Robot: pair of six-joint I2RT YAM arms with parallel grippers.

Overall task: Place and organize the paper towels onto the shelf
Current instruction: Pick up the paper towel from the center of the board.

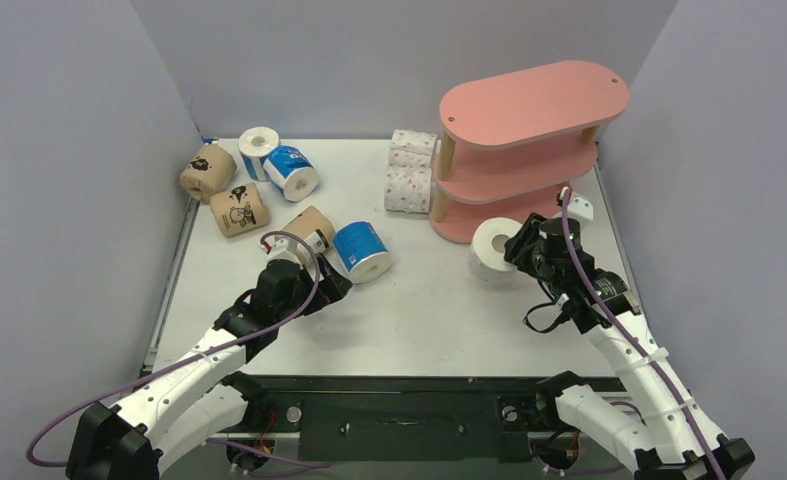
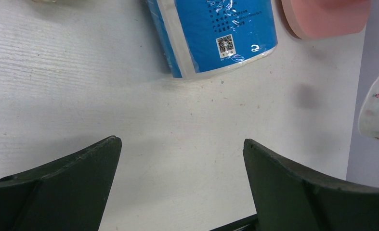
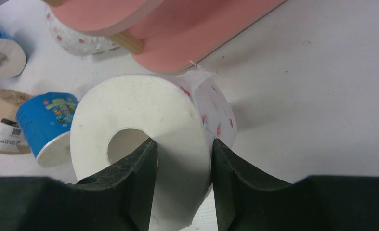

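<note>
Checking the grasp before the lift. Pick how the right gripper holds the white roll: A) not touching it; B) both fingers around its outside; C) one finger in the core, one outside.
C: the right gripper has one finger in the roll's core hole, the other against its wrapped side.

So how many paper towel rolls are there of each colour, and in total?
Brown printed rolls: 3
Blue rolls: 3
White pink-dotted rolls: 3, one of them in the right claw
Total: 9
</note>
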